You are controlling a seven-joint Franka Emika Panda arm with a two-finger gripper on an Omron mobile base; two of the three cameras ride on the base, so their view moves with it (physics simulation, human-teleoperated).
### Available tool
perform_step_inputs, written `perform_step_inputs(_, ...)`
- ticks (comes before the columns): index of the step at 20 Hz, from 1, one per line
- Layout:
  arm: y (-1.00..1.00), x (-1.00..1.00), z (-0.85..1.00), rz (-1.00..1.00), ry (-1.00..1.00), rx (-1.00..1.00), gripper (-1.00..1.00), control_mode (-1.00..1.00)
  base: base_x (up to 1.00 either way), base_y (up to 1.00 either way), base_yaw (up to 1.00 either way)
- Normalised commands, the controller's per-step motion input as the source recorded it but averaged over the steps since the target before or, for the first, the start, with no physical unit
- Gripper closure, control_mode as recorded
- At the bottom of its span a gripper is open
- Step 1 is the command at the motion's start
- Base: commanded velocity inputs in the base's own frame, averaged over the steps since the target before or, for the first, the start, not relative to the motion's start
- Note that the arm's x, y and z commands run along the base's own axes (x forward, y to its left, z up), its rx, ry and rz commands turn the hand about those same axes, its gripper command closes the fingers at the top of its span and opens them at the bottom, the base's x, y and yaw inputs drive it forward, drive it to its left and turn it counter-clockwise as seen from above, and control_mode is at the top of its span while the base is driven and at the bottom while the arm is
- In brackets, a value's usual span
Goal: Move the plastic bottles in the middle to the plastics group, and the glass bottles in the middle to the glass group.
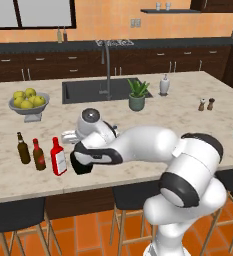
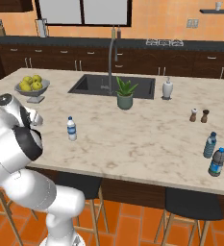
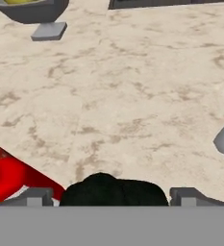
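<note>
Squat black bottle point(image 3: 114, 188): rounded body is seen low in the hand view, between the two fingertips point(image 3: 32, 197) of the tool point(image 3: 113, 197). Both tips stand clear of its sides, so the tool is read as open and gripping nothing. In the left base view the black bottle point(image 1: 81, 165) is seen standing on the worktop point(image 1: 188, 125), just beside the flat red bottle point(image 1: 58, 157) on the side away from the glass group, partly hidden by the wrist.

Flat red bottle: upright, white label visible, next to the small dark-red bottle point(image 1: 38, 155). The slim brown bottle point(image 1: 22, 148) stands beyond that, farther from the black bottle. Judged: both glass items now placed with the glass group.

Clear water bottle point(image 2: 72, 129): upright, blue cap, blue band, alone mid-worktop on the far side of the arm from the black bottle; not yet moved. The teal-blue bottle point(image 2: 210, 145) of the plastics group is well apart, near the opposite end, with a darker blue-labelled bottle point(image 2: 217, 162) just beside it.

Risks:
- Fingertips flank the black bottle closely; a sideways or tilted withdrawal could clip its body or thin neck and topple it.
- A toppled black bottle would likely strike the flat red bottle and knock the row over.
- A low swing toward the water bottle could sweep it over.
</note>
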Motion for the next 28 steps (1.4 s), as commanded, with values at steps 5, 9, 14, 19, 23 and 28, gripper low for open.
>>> perform_step_inputs(5,-0.26,-0.1,0.5,-0.01,0.0,0.04,-1.0,-1.0,0.0,0.0,0.0)
perform_step_inputs(9,-0.61,-0.29,0.34,-0.01,0.0,0.01,-1.0,-1.0,0.0,0.0,0.0)
perform_step_inputs(14,-0.84,-0.31,0.16,0.0,0.01,0.0,-1.0,-1.0,0.0,0.0,0.0)
perform_step_inputs(19,-0.87,-0.11,0.09,0.0,0.09,0.0,-1.0,-1.0,0.0,0.0,0.0)
perform_step_inputs(23,-0.69,0.1,0.0,0.0,0.04,-0.02,-1.0,-1.0,0.0,0.0,0.0)
perform_step_inputs(28,-0.23,0.39,-0.02,0.0,0.01,-0.08,-1.0,-1.0,0.0,0.0,0.0)
